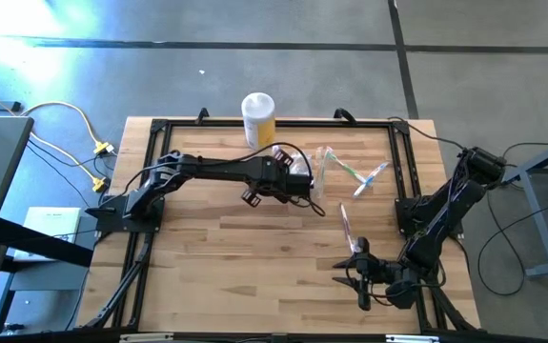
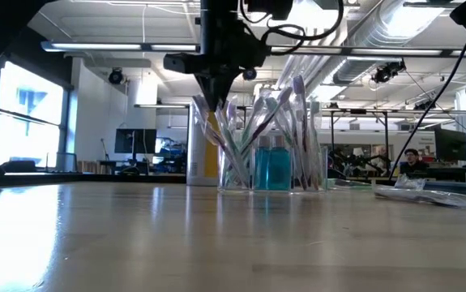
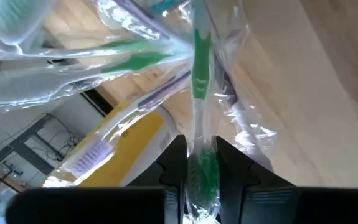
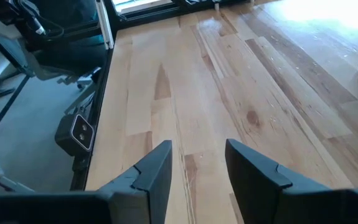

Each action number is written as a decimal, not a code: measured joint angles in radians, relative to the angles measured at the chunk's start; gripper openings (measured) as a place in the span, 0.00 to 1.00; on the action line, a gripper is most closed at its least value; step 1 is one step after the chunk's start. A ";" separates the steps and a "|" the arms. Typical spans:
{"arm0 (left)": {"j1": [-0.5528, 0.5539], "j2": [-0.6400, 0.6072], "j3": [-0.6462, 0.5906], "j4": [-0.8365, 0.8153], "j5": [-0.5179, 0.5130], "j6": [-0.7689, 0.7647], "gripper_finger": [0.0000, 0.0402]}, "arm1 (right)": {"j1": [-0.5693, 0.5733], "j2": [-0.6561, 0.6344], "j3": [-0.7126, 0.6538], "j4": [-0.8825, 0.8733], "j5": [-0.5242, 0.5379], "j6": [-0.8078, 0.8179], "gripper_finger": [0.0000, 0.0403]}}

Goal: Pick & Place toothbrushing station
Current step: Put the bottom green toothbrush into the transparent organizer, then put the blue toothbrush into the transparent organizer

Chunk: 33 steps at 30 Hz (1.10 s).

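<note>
At the near right corner of the table (image 1: 254,276), the right gripper (image 4: 197,165) waits w/ its fingers apart, holding nothing. Farther back, mid-table, the left gripper (image 3: 200,165) pinches a wrapped green toothbrush (image 3: 198,68) above the toothbrushing station (image 2: 271,166). It's prob. still partly inside the station. At the far edge stands a yellow canister (image 1: 258,118).

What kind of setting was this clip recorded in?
Probably a robotics lab or open workshop: a wooden table on a bare concrete floor, exposed ceiling ducts overhead, and monitors on desks in the room behind.
</note>
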 joint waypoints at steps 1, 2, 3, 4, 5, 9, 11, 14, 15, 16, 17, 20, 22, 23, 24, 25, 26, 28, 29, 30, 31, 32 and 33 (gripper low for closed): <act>0.000 0.001 0.000 -0.004 0.000 0.005 0.11 | 0.000 0.000 0.000 -0.001 0.000 0.000 0.35; 0.000 0.002 0.000 -0.007 -0.004 0.006 0.13 | 0.000 0.000 0.000 -0.001 0.000 0.001 0.35; 0.000 0.003 0.000 -0.002 -0.006 0.006 0.15 | 0.000 0.000 0.000 0.000 0.000 0.002 0.35; -0.001 0.003 0.000 0.007 -0.007 0.006 0.17 | 0.000 0.000 0.000 -0.001 0.000 0.002 0.35; -0.003 0.005 0.000 0.014 -0.005 0.006 0.20 | 0.000 0.000 0.000 -0.002 0.000 0.002 0.35; -0.019 0.008 -0.002 0.021 -0.015 0.006 0.27 | 0.000 0.000 0.000 -0.006 0.000 0.003 0.35; -0.024 0.008 -0.002 0.045 -0.042 0.012 0.29 | 0.000 0.000 0.000 -0.011 0.000 0.003 0.35; -0.029 0.008 -0.002 0.061 -0.055 0.097 0.32 | 0.000 0.000 0.000 -0.015 0.000 0.002 0.35; -0.029 0.007 -0.002 0.057 -0.053 0.130 0.33 | 0.000 0.000 0.000 -0.015 0.000 0.002 0.35; -0.031 0.007 -0.002 0.058 -0.052 0.141 0.34 | 0.000 0.000 0.000 -0.015 -0.001 0.002 0.35; -0.034 0.007 -0.002 0.063 -0.053 0.142 0.35 | 0.000 0.000 0.000 -0.015 0.000 0.002 0.35; -0.034 0.007 -0.002 0.072 -0.082 0.142 0.39 | 0.000 0.000 0.000 -0.016 -0.001 0.002 0.35; -0.034 0.007 -0.002 0.076 -0.086 0.144 0.42 | 0.000 0.000 0.000 -0.018 0.000 0.002 0.35; -0.034 0.007 -0.002 0.081 -0.088 0.150 0.43 | 0.000 0.000 0.000 -0.021 0.000 0.002 0.35; -0.034 0.007 0.000 0.088 -0.095 0.163 0.45 | 0.000 0.000 0.000 -0.025 0.000 0.002 0.35; -0.038 0.007 0.009 0.087 -0.111 0.174 0.46 | 0.000 0.000 0.000 -0.029 0.000 0.002 0.35; -0.042 0.007 0.023 0.083 -0.131 0.182 0.47 | 0.000 0.000 0.000 -0.033 0.000 0.002 0.35; -0.055 0.006 0.061 0.090 -0.186 0.185 0.48 | 0.000 0.000 0.000 -0.037 0.000 0.002 0.35; -0.061 0.006 0.083 0.090 -0.207 0.185 0.48 | 0.000 0.000 0.000 -0.038 -0.001 0.002 0.35; -0.072 0.006 0.108 0.088 -0.221 0.185 0.48 | 0.000 0.000 0.000 -0.039 0.000 0.002 0.35; -0.084 0.006 0.138 0.085 -0.225 0.181 0.48 | 0.000 0.000 0.000 -0.039 -0.002 0.002 0.35; -0.099 0.006 0.173 0.080 -0.225 0.169 0.48 | 0.000 0.000 0.000 -0.041 -0.005 0.002 0.35; -0.116 0.006 0.210 0.074 -0.224 0.149 0.48 | 0.000 0.000 0.000 -0.044 -0.007 0.002 0.35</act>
